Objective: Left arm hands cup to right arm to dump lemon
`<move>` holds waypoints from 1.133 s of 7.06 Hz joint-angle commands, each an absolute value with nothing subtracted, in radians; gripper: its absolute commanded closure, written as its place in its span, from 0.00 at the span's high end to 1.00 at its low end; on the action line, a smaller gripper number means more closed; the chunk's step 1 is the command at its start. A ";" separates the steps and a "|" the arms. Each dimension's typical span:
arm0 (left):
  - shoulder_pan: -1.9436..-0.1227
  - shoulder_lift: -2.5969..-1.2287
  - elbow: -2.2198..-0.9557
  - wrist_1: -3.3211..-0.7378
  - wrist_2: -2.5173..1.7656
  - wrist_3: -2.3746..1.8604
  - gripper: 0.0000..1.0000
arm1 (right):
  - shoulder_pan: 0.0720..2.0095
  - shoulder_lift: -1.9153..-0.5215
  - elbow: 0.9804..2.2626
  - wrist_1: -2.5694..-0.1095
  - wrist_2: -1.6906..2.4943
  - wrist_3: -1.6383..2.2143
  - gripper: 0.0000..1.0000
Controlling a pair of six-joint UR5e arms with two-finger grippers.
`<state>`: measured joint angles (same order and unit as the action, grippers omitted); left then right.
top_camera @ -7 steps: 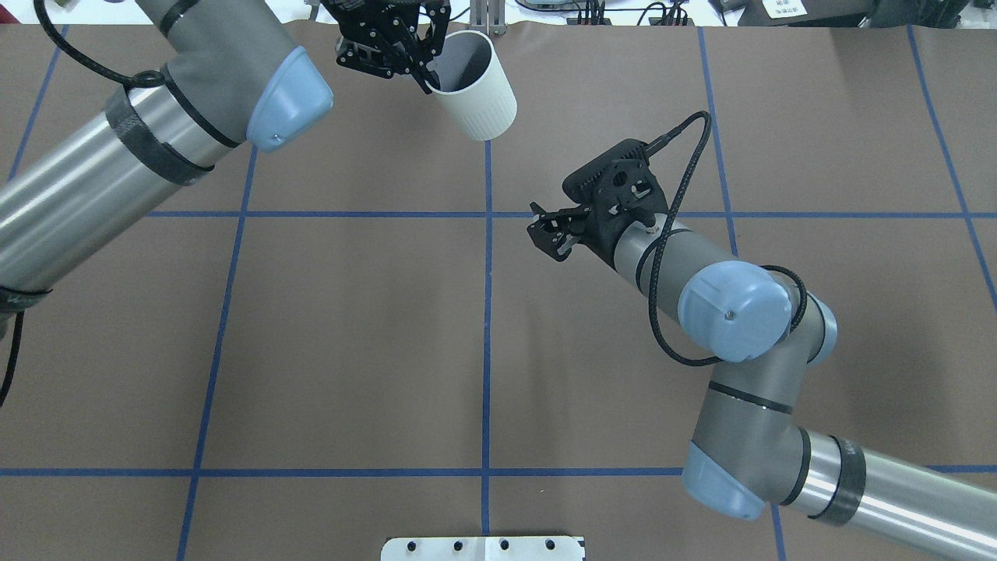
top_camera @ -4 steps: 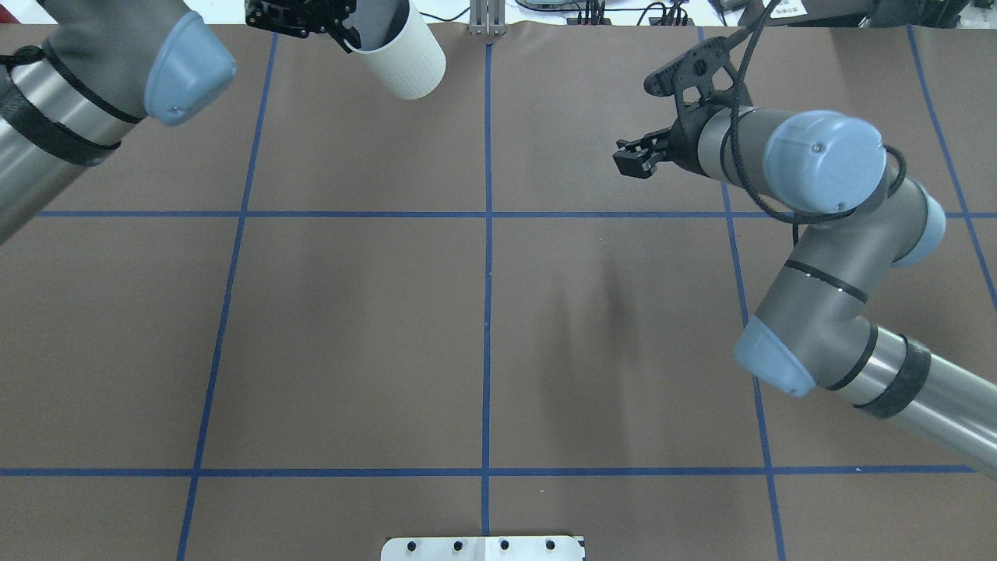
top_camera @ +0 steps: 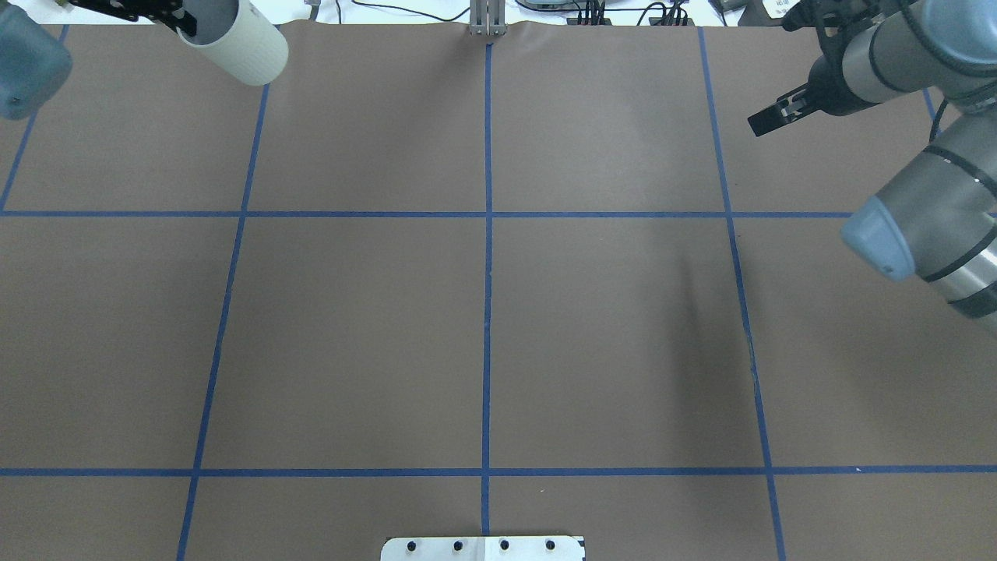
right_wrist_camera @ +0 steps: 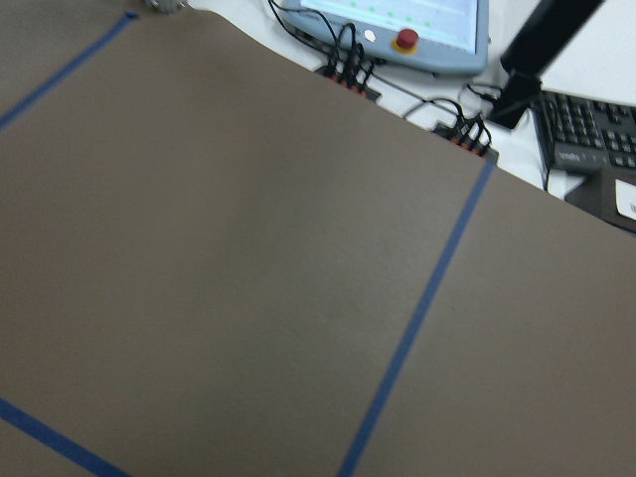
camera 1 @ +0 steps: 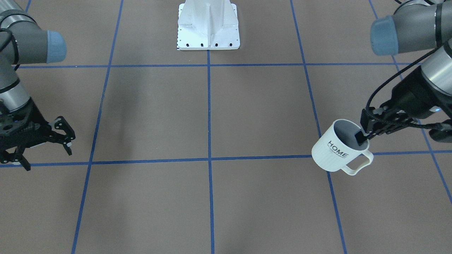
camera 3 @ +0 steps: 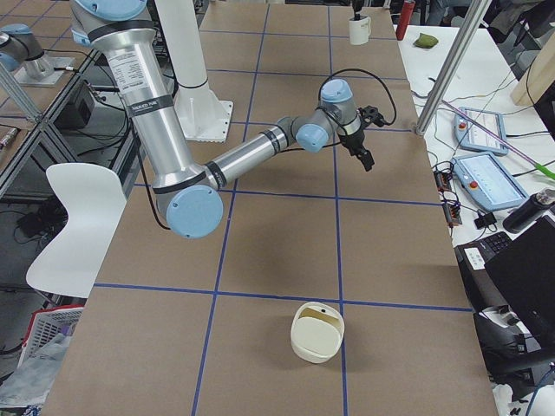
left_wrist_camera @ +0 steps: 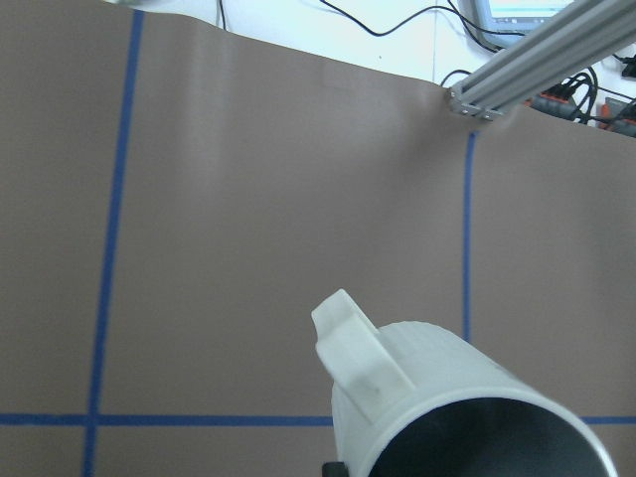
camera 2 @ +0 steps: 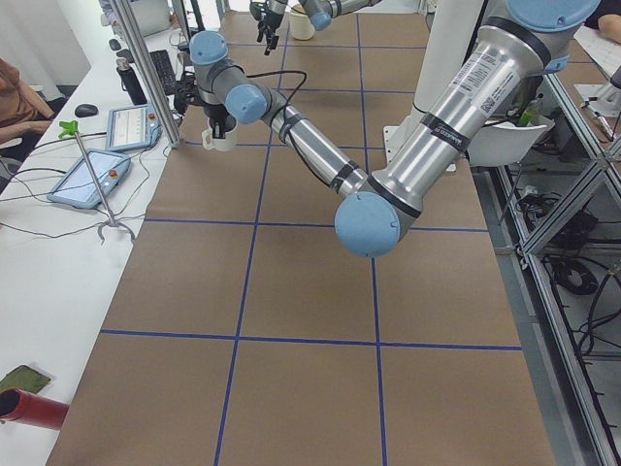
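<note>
Cup (camera 1: 339, 151) at the far left of the bench (camera 1: 208, 116), its rim in the left claw (camera 1: 363, 138). Right claw (camera 1: 47, 158) at the far right, well apart from the cup. The base (camera 1: 208, 26) stands at the bench's near edge, midway between the two sides.

Bright even light, soft shadows on table (top_camera: 350, 327), right-wrist view blurred.

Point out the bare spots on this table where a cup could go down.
The whole middle of the table is bare: the taped squares from the base plate to the operators' edge. Crowding is only at the ends: the left gripper holds the cup at one, the open right gripper hangs at the other.
</note>
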<state>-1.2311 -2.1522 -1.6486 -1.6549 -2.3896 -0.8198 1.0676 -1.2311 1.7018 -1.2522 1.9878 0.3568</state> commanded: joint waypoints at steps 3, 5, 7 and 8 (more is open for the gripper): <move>-1.220 -1.957 -1.822 -1.228 -2.130 -0.426 0.00 | 1.274 -1.307 1.603 -1.349 2.265 0.183 0.99; -1.220 -1.760 -1.923 -1.229 -2.140 -0.420 0.00 | 1.340 -1.339 1.609 -1.504 2.296 0.045 0.99; -1.218 -1.710 -1.907 -1.233 -2.263 -0.428 0.00 | 1.393 -1.353 1.624 -1.621 2.316 -0.024 0.99; -1.212 -1.712 -1.878 -1.267 -2.332 -0.428 0.00 | 1.394 -1.358 1.634 -1.641 2.327 -0.025 0.99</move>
